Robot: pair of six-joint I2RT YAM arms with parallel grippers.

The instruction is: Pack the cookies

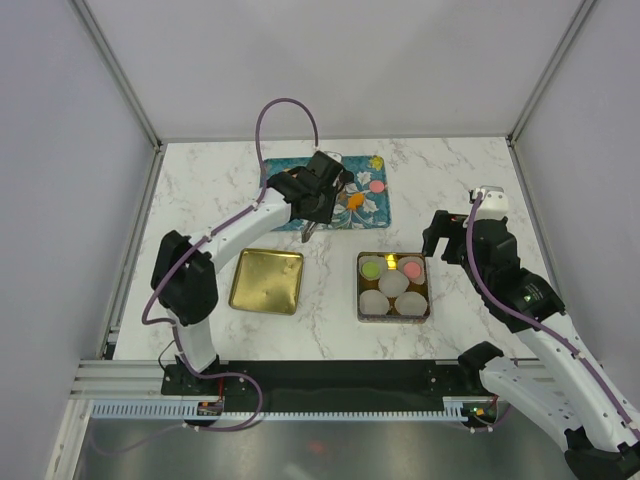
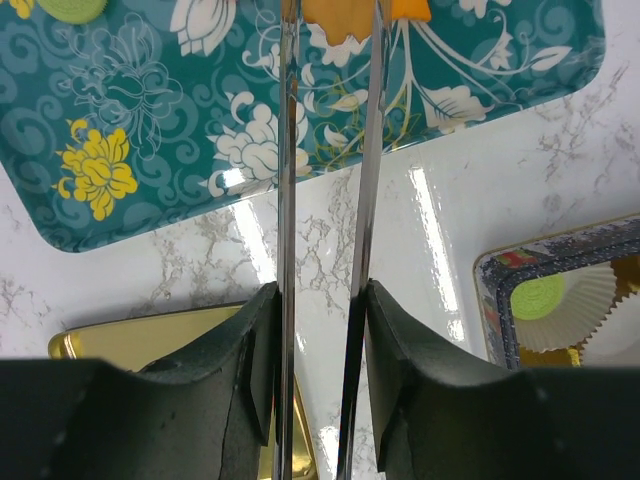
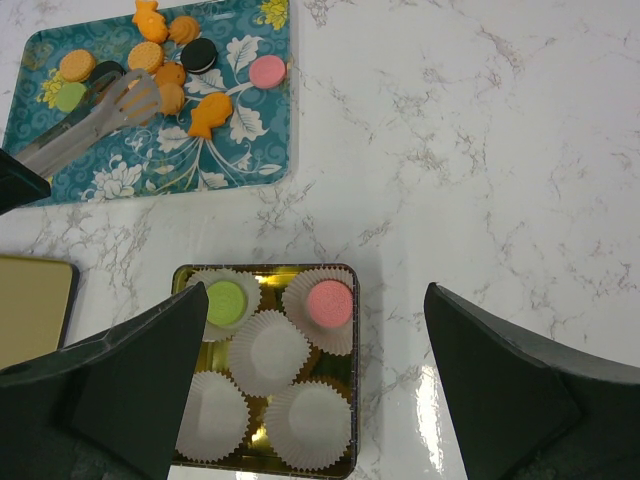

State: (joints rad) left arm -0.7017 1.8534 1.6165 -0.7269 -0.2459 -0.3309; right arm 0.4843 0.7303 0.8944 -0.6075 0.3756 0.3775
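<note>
Cookies lie on a teal flowered tray [image 1: 372, 216]: orange ones [image 3: 146, 55], two black ones [image 3: 198, 56], a pink one [image 3: 267, 70] and a green one [image 3: 70, 97]. My left gripper [image 1: 320, 196] is shut on metal tongs [image 3: 100, 118], whose blades [image 2: 287, 150] straddle an orange cookie [image 2: 335, 14] on the tray. A gold tin [image 3: 355, 400] holds white paper cups; one has a green cookie [image 3: 226, 303], another a pink cookie [image 3: 329, 305]. My right gripper [image 3: 315, 300] hangs open above the tin, holding nothing.
The tin's gold lid [image 1: 266, 281] lies flat left of the tin, in front of the tray. Bare marble table [image 1: 460, 190] lies right of the tray. Grey walls close in the back and both sides.
</note>
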